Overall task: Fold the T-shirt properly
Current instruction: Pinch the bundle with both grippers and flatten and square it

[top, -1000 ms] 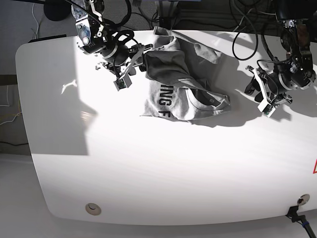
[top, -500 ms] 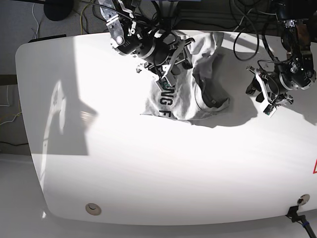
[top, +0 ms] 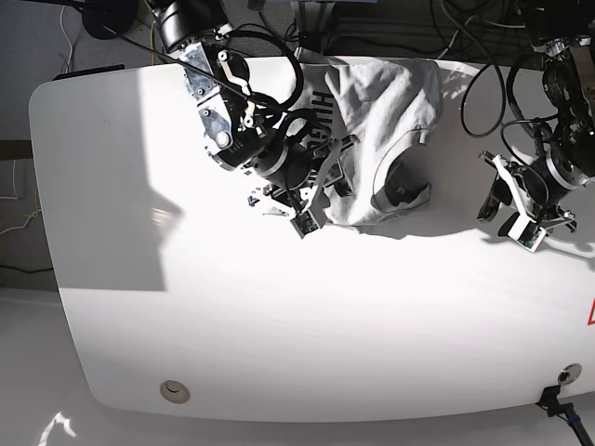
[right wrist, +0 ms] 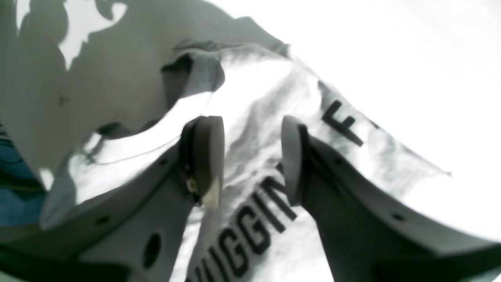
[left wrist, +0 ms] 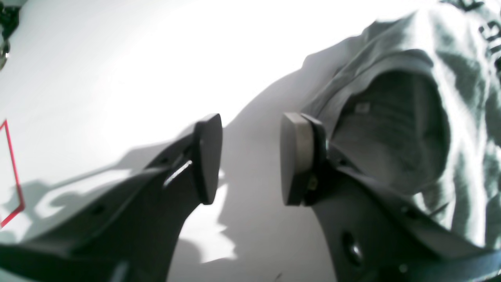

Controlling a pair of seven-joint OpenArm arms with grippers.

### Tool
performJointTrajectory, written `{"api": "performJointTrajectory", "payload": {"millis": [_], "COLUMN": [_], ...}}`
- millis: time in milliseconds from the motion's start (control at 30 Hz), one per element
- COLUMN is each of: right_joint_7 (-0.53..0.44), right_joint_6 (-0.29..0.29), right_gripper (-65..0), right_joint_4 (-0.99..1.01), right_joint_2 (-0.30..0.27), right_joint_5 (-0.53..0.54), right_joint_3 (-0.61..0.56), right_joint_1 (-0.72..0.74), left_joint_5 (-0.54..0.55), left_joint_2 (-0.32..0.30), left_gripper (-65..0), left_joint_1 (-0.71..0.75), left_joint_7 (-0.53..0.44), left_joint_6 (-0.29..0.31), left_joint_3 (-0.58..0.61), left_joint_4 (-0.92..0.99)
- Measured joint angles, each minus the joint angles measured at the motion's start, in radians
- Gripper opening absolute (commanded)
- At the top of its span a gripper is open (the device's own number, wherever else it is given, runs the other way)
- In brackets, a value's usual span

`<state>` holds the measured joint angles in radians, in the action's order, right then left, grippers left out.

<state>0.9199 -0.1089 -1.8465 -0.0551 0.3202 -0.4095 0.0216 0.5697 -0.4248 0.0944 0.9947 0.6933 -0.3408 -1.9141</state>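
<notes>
T-shirt (top: 376, 111) sits at the 12 o'clock end of the white table (top: 279, 325), crumpled, grey, neck opening (top: 402, 181) facing up toward 3 o'clock of the pile. Black lettering partly readable in the right wrist view: "UGGIN" and an "F" (right wrist: 340, 121).

Right gripper (top: 311, 206) hangs over the 9 o'clock edge of the shirt. Right wrist view: jaws parted a moderate gap, printed cloth visible through the gap, nothing pinched between the pads (right wrist: 209, 156). Whether the tips touch the fabric, can't tell.

Left gripper (top: 521, 209) is at 3 o'clock of the shirt, over bare table, apart from the cloth. Left wrist view: jaws parted about the same moderate gap, only table and shadow between them, holding nothing. Collar and inner neck label (left wrist: 362, 107) show just past its 3 o'clock finger (left wrist: 297, 156).

Red line marking (left wrist: 11, 172) on the table at the 9 o'clock edge of the left wrist view. Cables (top: 465, 37) run along the table's 12 o'clock edge.
</notes>
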Motion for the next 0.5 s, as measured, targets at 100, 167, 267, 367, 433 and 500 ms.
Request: {"api": "performJointTrajectory", "payload": {"millis": [100, 167, 267, 367, 433, 500], "right_joint_7": [0.005, -0.006, -0.087, -0.126, -0.164, -0.216], "right_joint_6": [0.000, -0.003, -0.004, -0.001, -0.004, -0.028], "right_gripper": [-41.6, -41.6, -41.6, -41.7, -41.7, -41.7], "right_joint_4": [0.071, 0.087, 0.158, 0.241, 0.291, 0.336], "right_joint_2": [-0.008, -0.014, -0.012, -0.014, -0.011, -0.020], "right_joint_5": [-0.001, 0.001, 0.002, -0.001, 0.002, -0.001], "right_joint_3": [-0.001, -0.003, -0.004, -0.004, -0.005, -0.004], "right_joint_1": [0.056, 0.085, 0.113, 0.126, 0.136, 0.133], "left_joint_5": [0.113, 0.180, 0.211, 0.200, 0.187, 0.161], "left_joint_2": [0.002, 0.000, 0.004, 0.020, 0.055, 0.076], "left_gripper": [-42.7, -42.7, -42.7, -42.7, -42.7, -42.7], "left_joint_1": [0.023, 0.063, 0.106, 0.132, 0.144, 0.162], "left_joint_7": [0.000, 0.007, 0.006, 0.005, 0.005, 0.000], "left_joint_6": [0.002, 0.005, 0.002, 0.000, 0.000, 0.009], "left_joint_3": [0.057, 0.134, 0.179, 0.222, 0.289, 0.346], "left_joint_4": [-0.008, -0.005, -0.006, -0.002, 0.014, 0.043]}}
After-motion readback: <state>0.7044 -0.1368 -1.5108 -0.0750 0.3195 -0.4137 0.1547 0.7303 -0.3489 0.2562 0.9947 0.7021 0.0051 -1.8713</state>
